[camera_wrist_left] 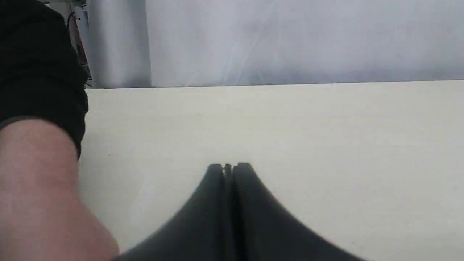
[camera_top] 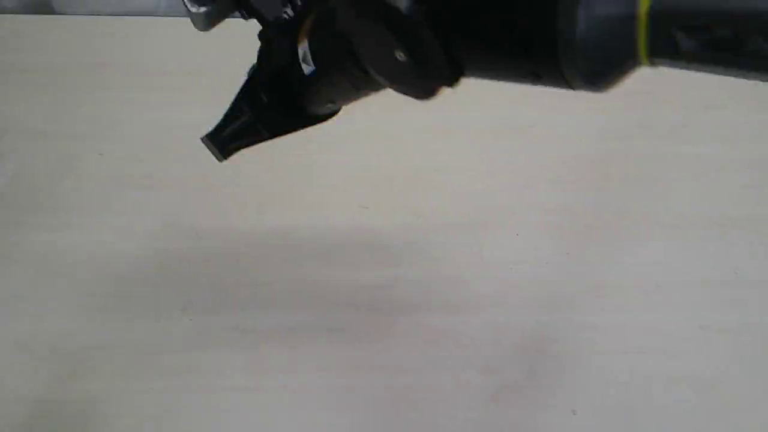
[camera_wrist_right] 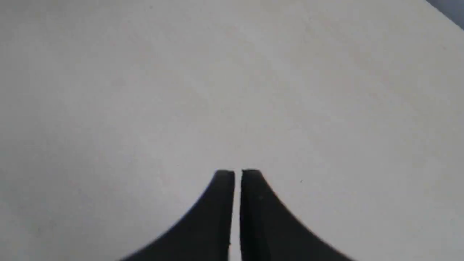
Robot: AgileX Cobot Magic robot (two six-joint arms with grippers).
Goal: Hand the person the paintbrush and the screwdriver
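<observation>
The paintbrush and the screwdriver show in no view, so where they lie I cannot tell; of the task's things only the person point(camera_wrist_left: 36, 188) is on show, a bare, smooth, light-skinned forearm filling the near side of the left wrist view, with a dark soft sleeve cuff point(camera_wrist_left: 40, 65) above it. Right beside that forearm sits the left gripper point(camera_wrist_left: 228, 167); two matte black fingers flaring wide at the base and tapering to blunt tips, pressed together with nothing between them, well above the table point(camera_wrist_left: 290, 127). The table is a pale cream, flat and matte, with faint specks; behind its far edge hangs a grey, sheet-like backdrop point(camera_wrist_left: 290, 40).

Over to the right gripper point(camera_wrist_right: 237, 173); same black tapered fingers, drawn together to a hairline slit that shows only table, gripping nothing. That view looks down on bare tabletop and one corner; no forearm there.

The exterior view gives what neither wrist camera does; a thick black arm point(camera_top: 540, 42) with a yellow ring point(camera_top: 644, 30) reaching in from the right, past the middle, its wedge-shaped finger end tilted down above the table, a soft shadow spread below it; the person is not seen from here.
</observation>
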